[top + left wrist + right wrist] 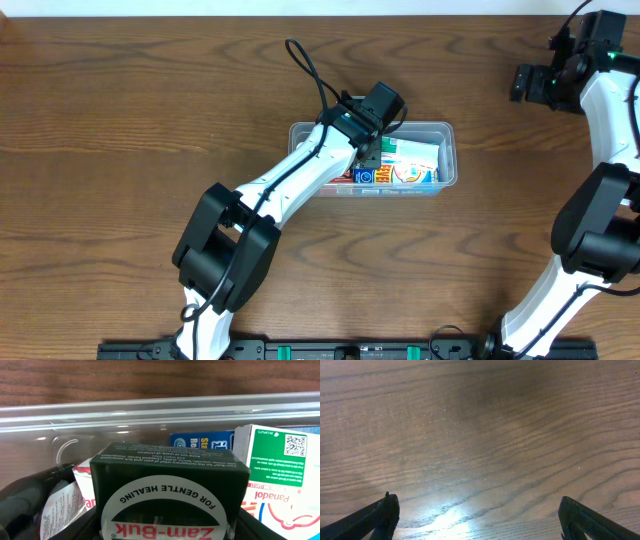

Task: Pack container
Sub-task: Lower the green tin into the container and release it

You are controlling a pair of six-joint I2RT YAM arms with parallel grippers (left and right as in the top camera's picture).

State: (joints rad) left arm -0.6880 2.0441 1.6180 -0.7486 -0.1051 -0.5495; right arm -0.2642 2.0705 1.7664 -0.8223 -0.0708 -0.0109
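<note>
The clear plastic container point(447, 152) sits at the table's middle with several small packages inside. My left gripper point(368, 150) reaches into its left end and is shut on a dark green Zam-Buk box point(170, 490), held between the fingers just above the other packs. Behind it in the left wrist view lie a blue box point(200, 441), a white and green Panadol box point(277, 467) and the container's far wall point(150, 412). My right gripper point(479, 517) is open and empty over bare wood; in the overhead view it is at the far right point(530, 82).
A black bottle with a white label point(60, 507) lies at the left inside the container. The right arm's base stands at the front right point(600, 240). The table is brown wood.
</note>
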